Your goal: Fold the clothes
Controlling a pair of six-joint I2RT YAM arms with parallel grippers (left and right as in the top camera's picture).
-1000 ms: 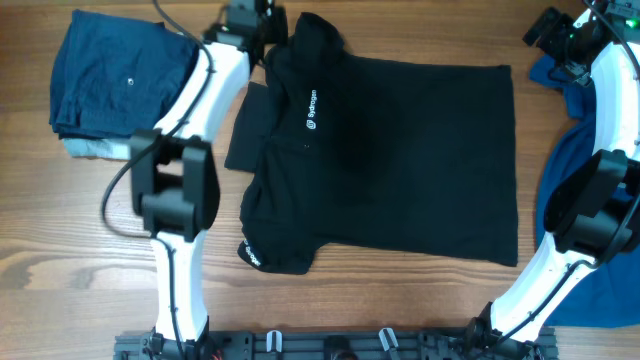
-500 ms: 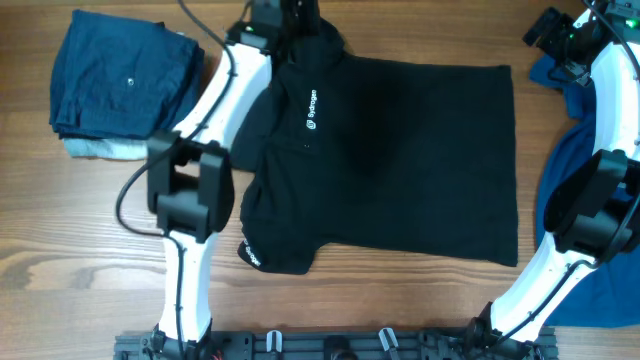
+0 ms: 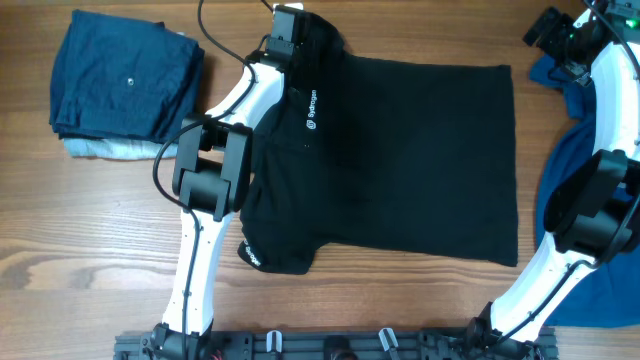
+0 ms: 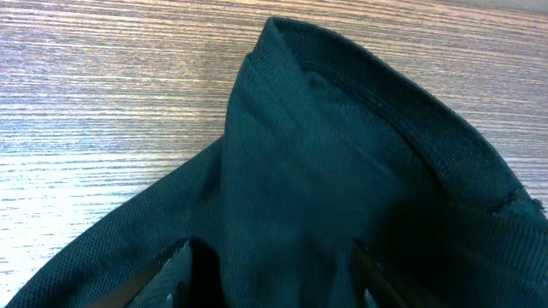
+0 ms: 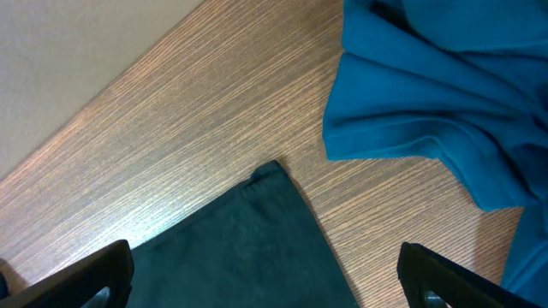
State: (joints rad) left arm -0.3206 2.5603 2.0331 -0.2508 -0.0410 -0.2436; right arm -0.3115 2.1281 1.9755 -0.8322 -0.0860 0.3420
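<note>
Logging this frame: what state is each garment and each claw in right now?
black polo shirt: spread flat, not yet folded, collar standing up.
navy clothes: folded, stacked on a light grey garment.
blue garment: unfolded, rumpled.
left claw: open, over the upper sleeve.
right claw: open, holding nothing.
</note>
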